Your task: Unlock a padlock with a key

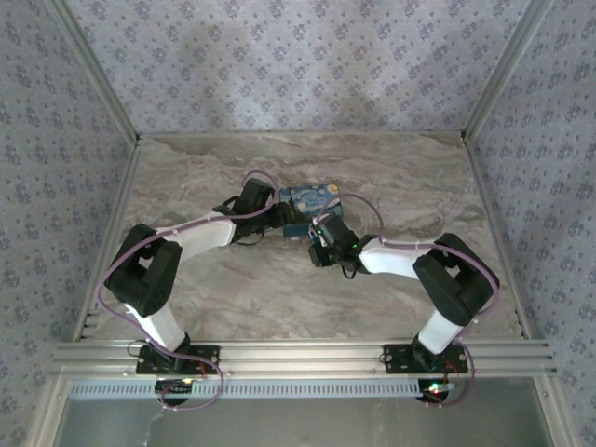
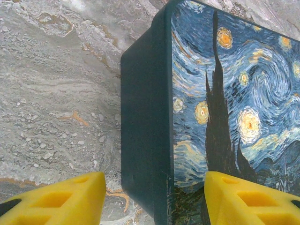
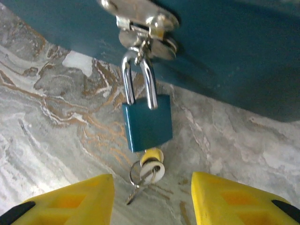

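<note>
The right gripper is hovering with its yellow fingers spread and holding nothing, lining up on the key sitting in the padlock. The next move looks like pinching that small round head and twisting. The square teal lock is hanging by its chrome shackle from the shiny hasp of the box. Beyond, the left gripper is straddling the box's edge, likewise spread.

A small box printed with a swirling starry night sky sits before me, toward the far middle of a grey-and-tan marbled bench. Its sides are plain dark teal, with a shiny metal hasp on one side. Pale floral-patterned walls enclose the bench left, right and far. A ribbed metal rail runs along the near edge.
</note>
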Available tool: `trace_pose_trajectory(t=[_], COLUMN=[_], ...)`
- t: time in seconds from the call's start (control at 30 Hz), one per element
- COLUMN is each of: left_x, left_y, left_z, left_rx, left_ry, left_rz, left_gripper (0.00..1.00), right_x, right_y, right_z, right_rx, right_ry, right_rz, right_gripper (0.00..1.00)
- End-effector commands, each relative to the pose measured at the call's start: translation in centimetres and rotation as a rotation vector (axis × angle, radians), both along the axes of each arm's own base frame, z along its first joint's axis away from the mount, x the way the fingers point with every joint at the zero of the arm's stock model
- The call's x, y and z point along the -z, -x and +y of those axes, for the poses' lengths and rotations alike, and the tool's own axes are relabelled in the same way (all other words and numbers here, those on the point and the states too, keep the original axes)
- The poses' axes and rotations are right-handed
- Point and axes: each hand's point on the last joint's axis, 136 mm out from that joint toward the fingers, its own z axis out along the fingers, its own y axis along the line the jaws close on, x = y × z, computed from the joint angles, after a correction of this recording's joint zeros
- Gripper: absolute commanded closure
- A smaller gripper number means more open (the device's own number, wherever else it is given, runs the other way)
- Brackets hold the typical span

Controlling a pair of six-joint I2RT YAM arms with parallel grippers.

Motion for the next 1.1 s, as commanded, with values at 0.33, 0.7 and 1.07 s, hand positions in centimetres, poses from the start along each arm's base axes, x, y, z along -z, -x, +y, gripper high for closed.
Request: trace_pose_trajectory(t=[0.33,0.7,1.07], left_x=[0.6,0.8,0.8], left_y=[-0.1,-0.2,-0.5], left_z=[0.2,0.4,0.6], left_rx=[-0.007,-0.009,-0.013], left_ry=[0.006,0.005,0.012], left_rz=[0.018,0.019,0.015], left_gripper=[0.43,0.43,0.43], right_x=[1.2,1.6,-0.9], right_y=[-1.2,0.2,1.0], right_z=[0.4,-0.1,1.1], right_rx=[0.008,-0.054,-0.23], right_ry=[0.07,0.106,0.079], right_rz=[-0.014,-0.002,-0.084], right_gripper=[0.65,0.95,1.0])
